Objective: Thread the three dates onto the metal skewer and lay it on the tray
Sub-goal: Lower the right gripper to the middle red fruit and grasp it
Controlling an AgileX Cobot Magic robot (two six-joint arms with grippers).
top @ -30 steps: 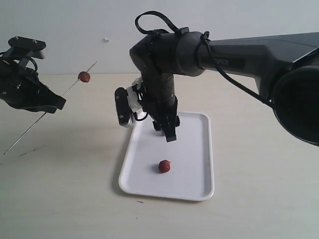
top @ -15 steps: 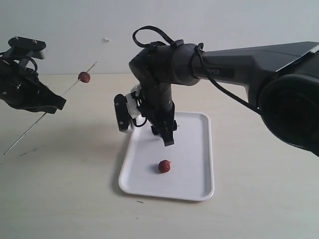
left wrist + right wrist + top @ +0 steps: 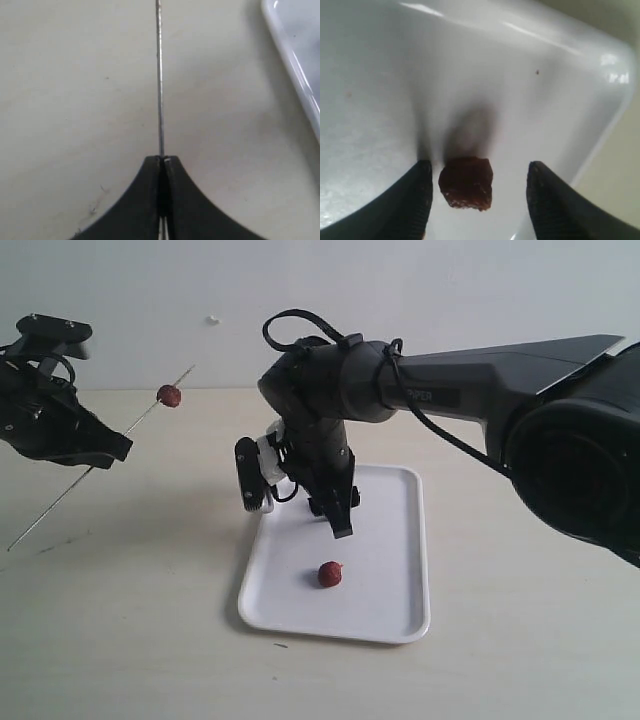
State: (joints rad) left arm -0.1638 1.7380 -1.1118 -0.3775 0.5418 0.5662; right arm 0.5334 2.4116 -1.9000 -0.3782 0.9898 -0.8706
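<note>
Date, loose [image 3: 330, 574]: on tray [image 3: 392, 580], toward near end. Right gripper [image 3: 341, 531]: fingers spread, sunk slightly lower over last second, now poised just above third date, apart from it; pickup judged next. Left gripper [image 3: 161, 162]: pressed shut on skewer [image 3: 145, 412], unmoved, rod tilted in air. Threaded date [image 3: 169, 395]: near far tip. Third date: on tray, under right gripper.

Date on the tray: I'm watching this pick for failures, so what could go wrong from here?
1. The right gripper hangs open over a loose date, which sits nearer one finger. Closing may knock it rolling across the tray.
2. The left gripper pinches the thin skewer about mid-length. Pushing a second date on behind the threaded date could bend or swivel it.
</note>
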